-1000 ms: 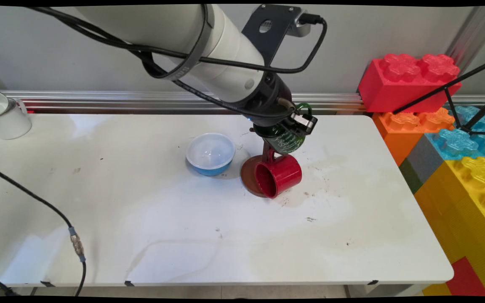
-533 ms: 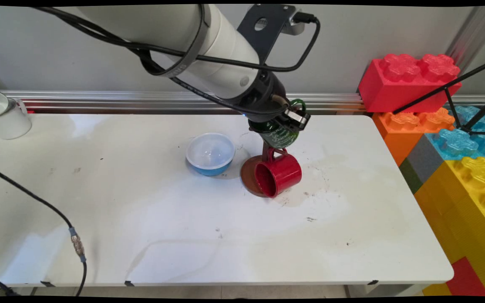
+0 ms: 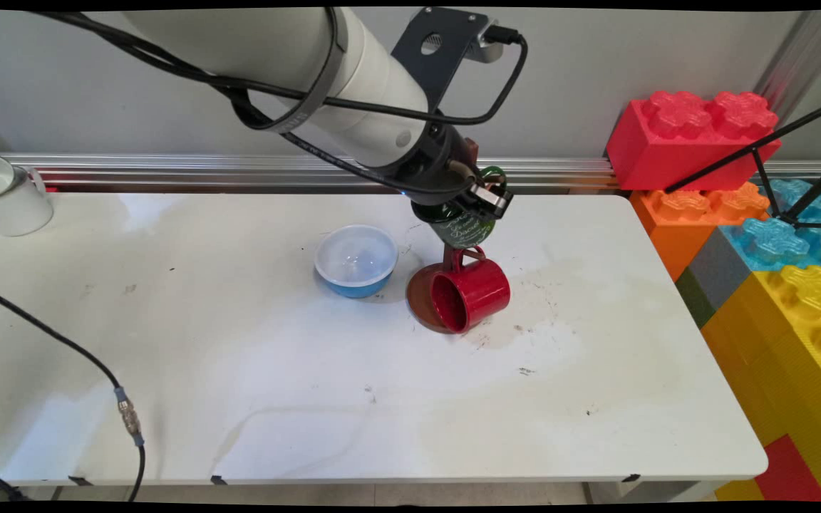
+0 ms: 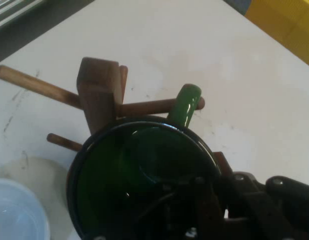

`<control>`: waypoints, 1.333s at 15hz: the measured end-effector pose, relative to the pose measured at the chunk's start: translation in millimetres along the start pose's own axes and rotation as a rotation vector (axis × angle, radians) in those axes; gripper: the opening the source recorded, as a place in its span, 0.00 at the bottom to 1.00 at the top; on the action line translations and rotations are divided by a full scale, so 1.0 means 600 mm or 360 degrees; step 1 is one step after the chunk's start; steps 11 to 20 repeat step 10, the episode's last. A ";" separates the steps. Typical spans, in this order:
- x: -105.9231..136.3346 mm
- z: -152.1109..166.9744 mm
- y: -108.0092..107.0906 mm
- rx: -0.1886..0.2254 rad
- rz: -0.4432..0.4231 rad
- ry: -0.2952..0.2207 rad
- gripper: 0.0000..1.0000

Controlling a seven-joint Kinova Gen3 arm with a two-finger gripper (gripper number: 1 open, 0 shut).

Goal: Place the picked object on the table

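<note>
My hand (image 3: 478, 206) clamped on green mug (image 3: 464, 226), handle threaded over peg of wooden mug rack (image 4: 99, 95); red mug (image 3: 471, 296) hangs below; blue bowl (image 3: 355, 260) beside on tabletop (image 3: 239, 356).

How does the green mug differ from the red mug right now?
The green mug is dark green with white lettering and is held up in the gripper; the red mug is plain red and hangs by its handle on the wooden mug rack. The green one sits above the red one. Both are handled mugs, tipped rather than upright.
</note>
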 end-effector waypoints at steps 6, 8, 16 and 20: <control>-0.014 0.001 -0.008 0.0005 -0.0003 -0.0033 1.00; -0.019 0.001 -0.010 0.0003 -0.0002 -0.0043 1.00; -0.021 0.001 -0.010 -0.0003 0.0010 -0.0049 1.00; -0.021 0.001 -0.010 -0.0003 0.0010 -0.0049 1.00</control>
